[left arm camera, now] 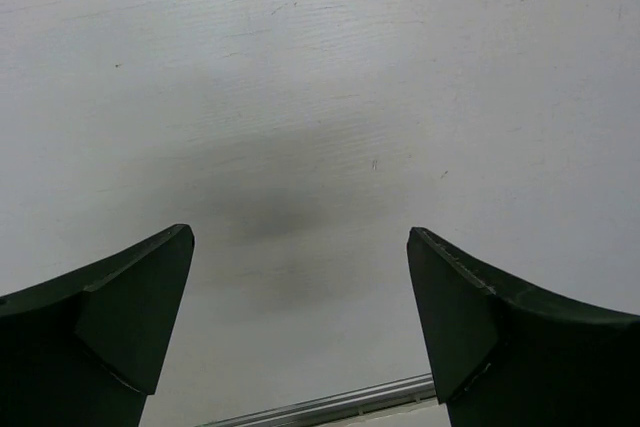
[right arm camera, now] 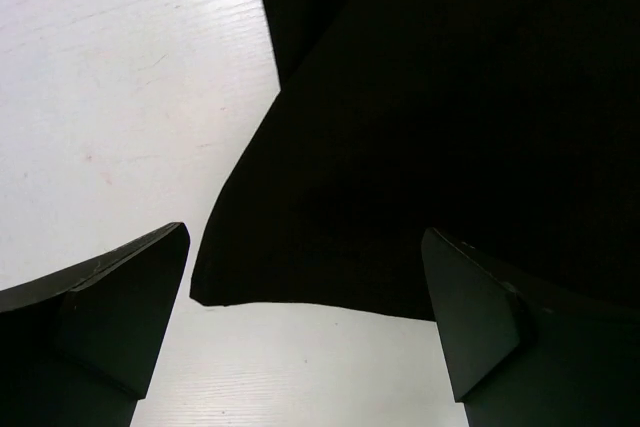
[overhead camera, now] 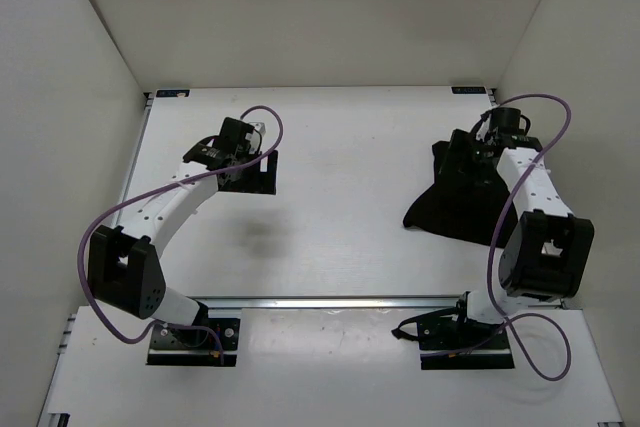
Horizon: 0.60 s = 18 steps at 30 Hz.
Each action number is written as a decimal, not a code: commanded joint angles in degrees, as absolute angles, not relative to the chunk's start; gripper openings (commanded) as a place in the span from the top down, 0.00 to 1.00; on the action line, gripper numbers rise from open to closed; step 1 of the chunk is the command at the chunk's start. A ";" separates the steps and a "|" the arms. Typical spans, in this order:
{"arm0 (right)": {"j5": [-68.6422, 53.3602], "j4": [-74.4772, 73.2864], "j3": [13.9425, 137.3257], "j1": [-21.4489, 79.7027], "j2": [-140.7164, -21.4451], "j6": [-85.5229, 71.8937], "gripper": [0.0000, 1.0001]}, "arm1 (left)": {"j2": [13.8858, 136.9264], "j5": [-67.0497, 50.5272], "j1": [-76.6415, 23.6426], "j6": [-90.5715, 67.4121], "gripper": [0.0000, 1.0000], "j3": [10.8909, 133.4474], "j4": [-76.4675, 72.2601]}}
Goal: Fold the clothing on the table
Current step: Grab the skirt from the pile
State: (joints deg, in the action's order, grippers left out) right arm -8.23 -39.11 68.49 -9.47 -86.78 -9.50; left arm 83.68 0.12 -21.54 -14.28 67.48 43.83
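Folding not yet begun, I'd say: the clothing [overhead camera: 452, 202] lies in a rumpled heap on the right of the worktop [overhead camera: 350, 127].
From above, the right end effector [overhead camera: 472, 147] hangs over the heap, with the left end effector [overhead camera: 243, 150] well apart from it. The left wrist view shows its jaws spread, holding nothing. The right wrist view shows jaws spread above the cloth, holding nothing.

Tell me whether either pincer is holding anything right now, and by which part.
Nothing is held. The left pincer is open over the table; the right pincer is open over the clothing, gripping none of it.
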 commanded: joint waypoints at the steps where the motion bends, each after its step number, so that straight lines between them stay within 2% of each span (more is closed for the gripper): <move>1: -5.71 -41.04 74.87 -10.54 -89.37 -11.25 0.01 | 81.30 0.00 -21.18 -12.22 0.01 69.52 43.68; 12: -0.26 -42.19 85.24 -5.02 -103.34 -12.22 0.01 | 77.26 0.35 -21.27 -9.40 0.02 63.81 42.45; 18: 4.38 -45.69 99.11 -0.89 -115.73 -11.34 0.01 | 75.06 -0.79 -19.87 -9.32 0.02 61.18 42.18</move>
State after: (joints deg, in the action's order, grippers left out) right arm 0.03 -44.05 92.66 -2.37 -112.20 -11.86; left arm 77.36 -0.01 -20.82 -10.09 62.13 41.95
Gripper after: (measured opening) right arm 0.991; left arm 0.986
